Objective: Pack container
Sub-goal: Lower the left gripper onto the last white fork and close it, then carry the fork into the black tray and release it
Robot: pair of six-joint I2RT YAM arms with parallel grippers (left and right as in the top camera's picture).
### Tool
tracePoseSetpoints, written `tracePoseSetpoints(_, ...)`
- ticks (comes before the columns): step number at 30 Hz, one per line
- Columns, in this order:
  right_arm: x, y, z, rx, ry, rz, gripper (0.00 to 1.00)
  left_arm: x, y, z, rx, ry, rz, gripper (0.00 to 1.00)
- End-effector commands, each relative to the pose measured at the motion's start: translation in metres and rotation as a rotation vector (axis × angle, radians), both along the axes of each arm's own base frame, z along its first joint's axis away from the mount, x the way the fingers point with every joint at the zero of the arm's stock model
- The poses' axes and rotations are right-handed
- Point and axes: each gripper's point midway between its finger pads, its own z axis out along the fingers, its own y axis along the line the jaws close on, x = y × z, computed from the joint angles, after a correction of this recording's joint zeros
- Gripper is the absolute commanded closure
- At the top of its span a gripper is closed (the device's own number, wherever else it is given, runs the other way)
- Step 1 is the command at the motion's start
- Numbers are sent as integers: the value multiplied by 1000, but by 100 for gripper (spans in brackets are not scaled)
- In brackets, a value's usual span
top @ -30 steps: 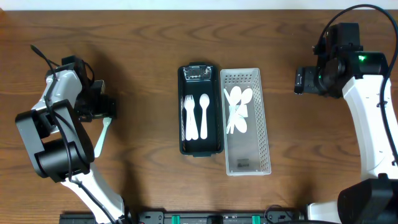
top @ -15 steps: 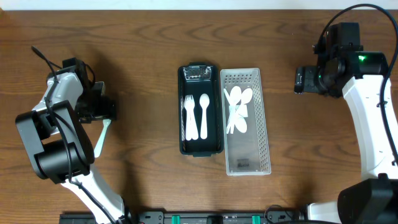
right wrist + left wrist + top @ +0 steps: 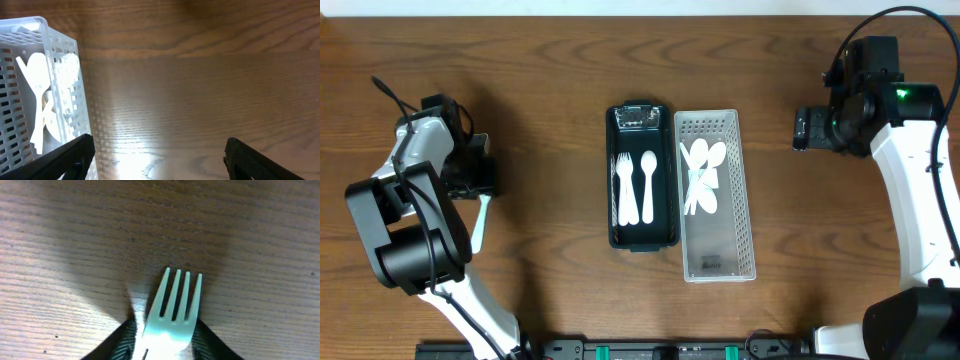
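A pale plastic fork (image 3: 172,315) lies on the wood at the far left, and my left gripper (image 3: 162,330) is closing around its neck, not yet gripping it. From overhead, only the fork's handle (image 3: 480,222) shows below the left gripper (image 3: 483,183). The black container (image 3: 642,238) stands mid-table with a white fork (image 3: 624,190) and a white spoon (image 3: 647,188) in it. Beside it on the right is a white perforated basket (image 3: 720,250) holding several white spoons (image 3: 702,172). My right gripper (image 3: 802,130) hovers open and empty, right of the basket (image 3: 82,100).
The container has a small black clip-like part at its far end (image 3: 640,116). Bare wooden tabletop surrounds both trays. The left arm's body (image 3: 410,240) occupies the front left, and the right arm (image 3: 920,210) runs down the right edge.
My left gripper's jaws have closed in on the fork, whose head now sits under the gripper. The right arm has not moved.
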Motion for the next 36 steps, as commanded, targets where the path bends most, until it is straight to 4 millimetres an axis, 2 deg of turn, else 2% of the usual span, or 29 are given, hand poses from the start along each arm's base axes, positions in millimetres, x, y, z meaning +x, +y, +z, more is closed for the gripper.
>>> tracePoseSetpoints(1, 0, -4, 0, -15, -2, 5, 13, -15, -2, -14, 9, 61, -4, 68)
tracePoseSetpoints(5, 1, -4, 0, -15, -3, 5, 13, -13, -7, -14, 10, 61, -19, 78)
tracePoseSetpoints(12, 2, -4, 1, -15, -7, 5, 14, -10, -17, -14, 13, 62, -52, 81)
tracePoseSetpoints(14, 2, -4, 1, -15, -7, 5, 13, -9, -20, -13, 14, 61, -63, 88)
tracePoseSetpoints(19, 1, -4, 1, -15, -6, 5, 13, -2, -30, -3, 22, 38, -89, 91)
tracePoseSetpoints(22, 2, -4, 1, -15, -7, 5, 13, 10, -39, 17, 37, -15, -102, 92)
tracePoseSetpoints(27, 2, -4, 1, -15, -7, 5, 13, 31, -66, 74, 59, -130, -152, 94)
tracePoseSetpoints(31, 1, -4, 1, -15, -6, 5, 13, 40, -99, 125, 65, -247, -162, 94)
tracePoseSetpoints(36, 1, -4, 1, -15, -6, 5, 13, 45, -155, 178, 30, -408, -158, 94)
